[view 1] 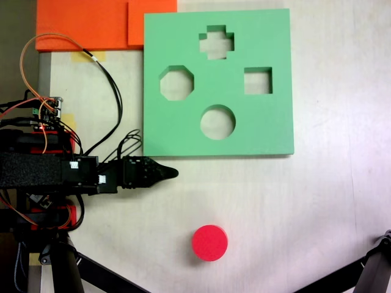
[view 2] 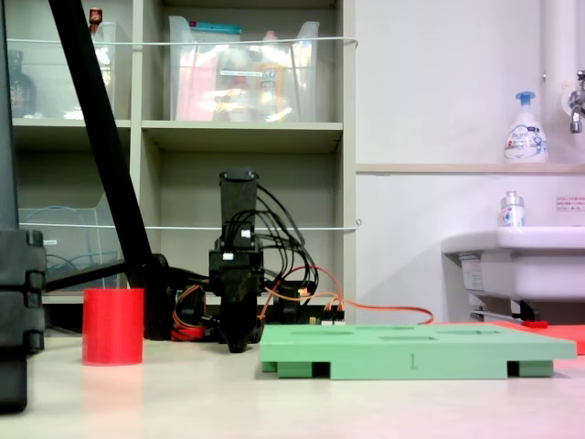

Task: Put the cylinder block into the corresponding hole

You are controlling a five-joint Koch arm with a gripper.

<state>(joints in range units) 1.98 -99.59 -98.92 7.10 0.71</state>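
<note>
The red cylinder block (view 1: 209, 243) stands upright on the pale table, near the bottom edge of a fixed view, and at the left in the other (view 2: 112, 326). The green foam board (view 1: 269, 122) lies flat at the upper right, its circular hole (view 1: 218, 122) nearest the block and empty. From the side, the board (view 2: 411, 352) is a low slab. My gripper (view 1: 173, 173) stretches out from the left, just below the board's lower left corner, jaws part open with nothing held. It is well apart from the block; seen end-on, the gripper (view 2: 239, 344) sits low over the table.
The board also has an octagonal cutout (view 1: 177, 83), a square cutout (view 1: 258, 80) and a cross cutout (view 1: 216, 42). Orange foam sheets (view 1: 85, 24) lie at the top left. Loose wires (view 1: 110, 91) loop beside the arm. Black tripod legs (view 1: 67, 268) cross the bottom corners.
</note>
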